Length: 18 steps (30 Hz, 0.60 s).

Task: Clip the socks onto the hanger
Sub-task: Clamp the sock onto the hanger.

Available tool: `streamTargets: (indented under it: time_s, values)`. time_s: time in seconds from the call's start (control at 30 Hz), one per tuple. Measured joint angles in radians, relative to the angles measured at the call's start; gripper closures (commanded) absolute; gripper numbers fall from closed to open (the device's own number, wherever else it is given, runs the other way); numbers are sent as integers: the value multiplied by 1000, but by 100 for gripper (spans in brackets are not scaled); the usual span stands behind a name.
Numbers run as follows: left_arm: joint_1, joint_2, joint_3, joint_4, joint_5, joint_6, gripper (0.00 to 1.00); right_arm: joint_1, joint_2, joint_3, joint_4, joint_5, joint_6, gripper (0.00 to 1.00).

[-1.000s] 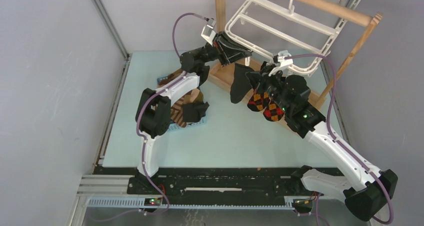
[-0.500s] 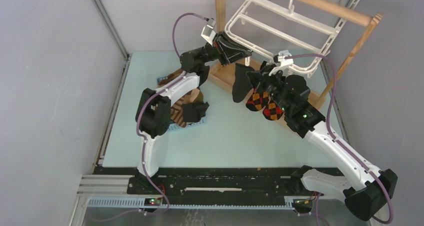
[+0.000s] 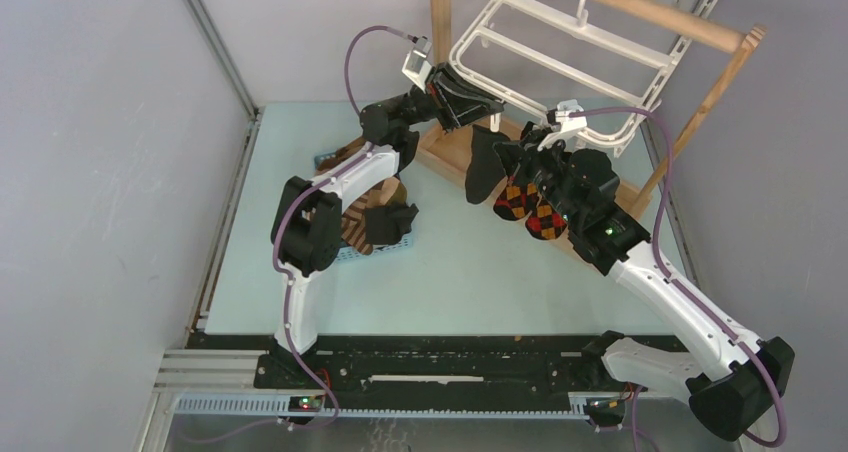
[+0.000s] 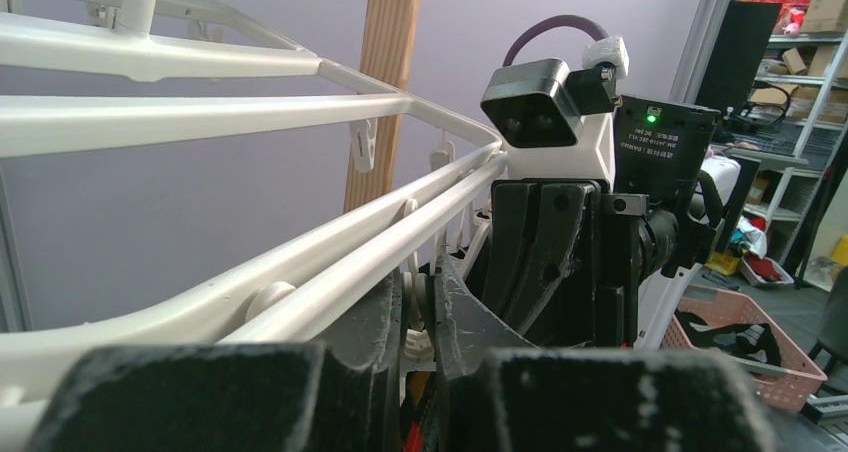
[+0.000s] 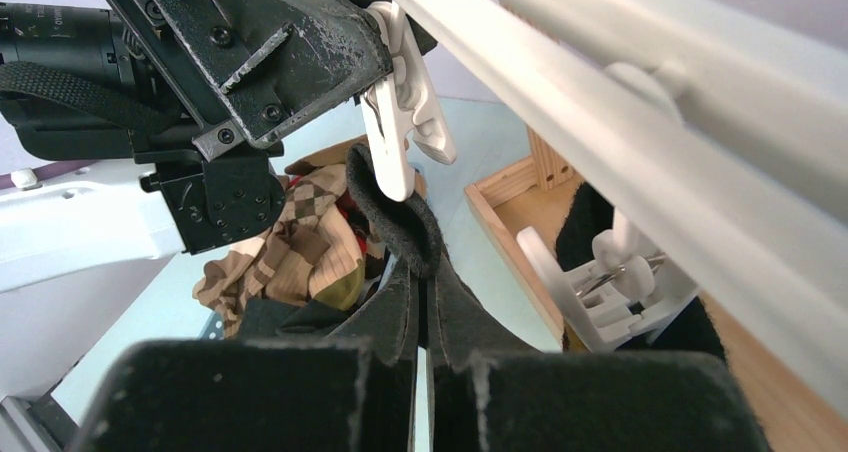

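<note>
The white hanger [image 3: 560,47] hangs tilted from the wooden rail. My left gripper [image 3: 478,100] is shut on one of its small white clips [image 4: 447,344], with the fingers squeezing the clip from both sides under the frame's edge bar [image 4: 330,262]. My right gripper [image 3: 515,157] is shut on the cuff [image 5: 400,222] of a plain black sock [image 3: 530,210]. It holds the cuff up against the lower tip of that clip [image 5: 395,142]. The sock's black foot dangles below. Argyle socks hang beside it, on other clips.
A small blue basket [image 3: 385,249] on the table's left holds brown striped socks [image 5: 290,252] and black ones. The tan wooden stand has a round rail [image 3: 650,12], a post [image 3: 440,22] and a base [image 3: 450,150] right under the grippers. Grey walls enclose the table.
The plain black sock in my right gripper has shifted very slightly right and up. Both grippers keep their grip and the left arm has not moved.
</note>
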Motion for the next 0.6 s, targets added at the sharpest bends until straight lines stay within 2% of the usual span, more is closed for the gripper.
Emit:
streamTargets:
  time_s: [0.6]
  values:
    - [-3,-29,0,0,22,5,100,-19,-103,-59,9,-21,-17,97]
